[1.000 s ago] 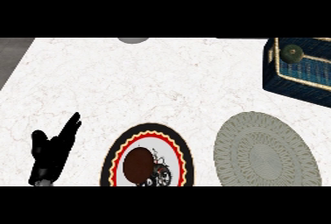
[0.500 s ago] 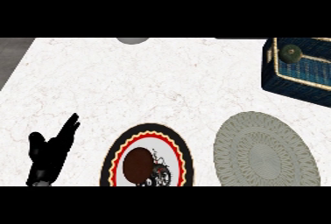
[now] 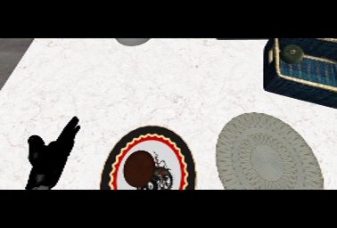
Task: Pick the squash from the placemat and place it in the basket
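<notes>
**A:** So, where's the small round green squash (image 3: pixel 293 52) sitting?

**B:** It's lying inside the dark blue woven basket w/ the pale rim (image 3: pixel 304 71), up at approx. 2 o'clock in the head view. It's sitting in the basket's far left corner, near the rim. Can't tell if it's touching the wall.

**A:** And the round grey woven placemat (image 3: pixel 270 158)?

**B:** That's lying flat at approx. 4 o'clock, well apart from the basket. Just beside it, at 6 o'clock, a round plate w/ a black rim and red-yellow wavy band (image 3: pixel 150 138) is sitting, partly cut off by the lower edge. It's carrying a dark brown oval item (image 3: pixel 139 168), w/ a darker tangled bit at its right. Can't tell what either is.

**A:** Hand state?

**B:** The black left hand (image 3: pixel 49 156) is resting at approx. 8 o'clock near the lower edge, fingers straight and pointing up, thumb out to the side, gripping nothing. It's lying apart from the plate.

**A:** Anything else?

**B:** A grey rounded shape (image 3: pixel 132 41) is poking in at approx. 12 o'clock, mostly cropped.
</notes>
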Motion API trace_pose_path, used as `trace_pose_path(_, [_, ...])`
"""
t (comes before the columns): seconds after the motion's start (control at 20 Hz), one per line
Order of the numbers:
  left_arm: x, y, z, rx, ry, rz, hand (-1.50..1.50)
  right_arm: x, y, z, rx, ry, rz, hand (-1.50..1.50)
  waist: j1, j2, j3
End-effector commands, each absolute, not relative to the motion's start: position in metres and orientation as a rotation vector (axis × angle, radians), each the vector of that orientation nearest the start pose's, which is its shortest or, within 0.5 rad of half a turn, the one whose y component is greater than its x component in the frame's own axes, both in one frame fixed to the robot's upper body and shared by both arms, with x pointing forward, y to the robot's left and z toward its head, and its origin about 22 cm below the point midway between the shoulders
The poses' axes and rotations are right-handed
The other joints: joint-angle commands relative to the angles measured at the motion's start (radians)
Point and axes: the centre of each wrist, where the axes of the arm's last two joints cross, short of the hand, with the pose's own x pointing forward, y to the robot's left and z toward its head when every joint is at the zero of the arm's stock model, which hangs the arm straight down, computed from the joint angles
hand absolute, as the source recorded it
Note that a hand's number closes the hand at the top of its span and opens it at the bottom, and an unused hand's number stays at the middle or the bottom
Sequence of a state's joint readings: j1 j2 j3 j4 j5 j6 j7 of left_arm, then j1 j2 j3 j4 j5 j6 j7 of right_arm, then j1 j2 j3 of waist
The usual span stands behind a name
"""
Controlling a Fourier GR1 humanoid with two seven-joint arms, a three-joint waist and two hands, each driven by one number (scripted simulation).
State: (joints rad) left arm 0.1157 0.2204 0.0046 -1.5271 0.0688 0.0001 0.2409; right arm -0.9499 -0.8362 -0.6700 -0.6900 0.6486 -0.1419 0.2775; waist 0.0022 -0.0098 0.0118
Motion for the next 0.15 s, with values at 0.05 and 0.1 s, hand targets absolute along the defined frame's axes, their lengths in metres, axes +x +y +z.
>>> trace_pose_path(0.05, [0.192, 0.293, -0.056, 0.145, -0.984, -0.01, 0.0, 0.31, -0.538, 0.285, -1.233, -1.265, -0.333, -1.5, -0.026, 0.008, -0.012])
trace_pose_path(0.1, [0.193, 0.292, -0.052, 0.164, -1.01, -0.026, 0.0, 0.312, -0.533, 0.287, -1.235, -1.259, -0.362, -1.5, -0.017, 0.007, -0.012])
